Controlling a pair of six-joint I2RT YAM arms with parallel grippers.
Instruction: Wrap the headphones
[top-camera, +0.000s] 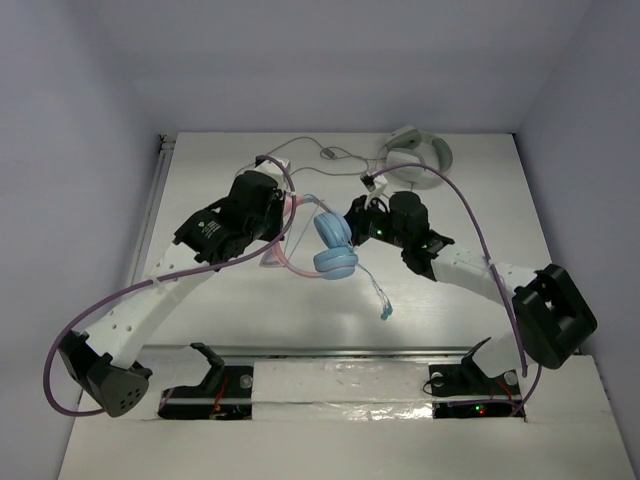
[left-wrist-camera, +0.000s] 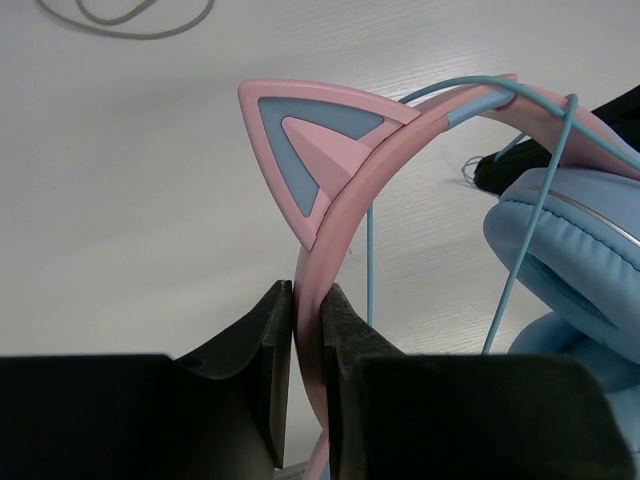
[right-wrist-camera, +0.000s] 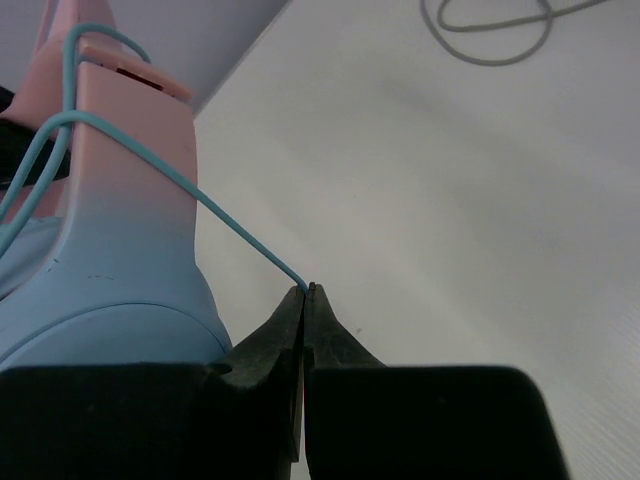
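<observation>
white-grey headphones (top-camera: 418, 152): far edge of table (top-camera: 270, 310) | grey cable (top-camera: 322, 152): loose, trailing left of them

Headphones (left-wrist-camera: 305, 140) — smooth, matt plastic

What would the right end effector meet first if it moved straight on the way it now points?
Beyond the thin light-blue cable it pinches, the right end effector probably meets white table; the pink-and-blue headphones sit just left of that line.

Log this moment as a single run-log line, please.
left gripper shut on headband | right gripper shut on cable | cable draped over headband | plug end loose
</observation>
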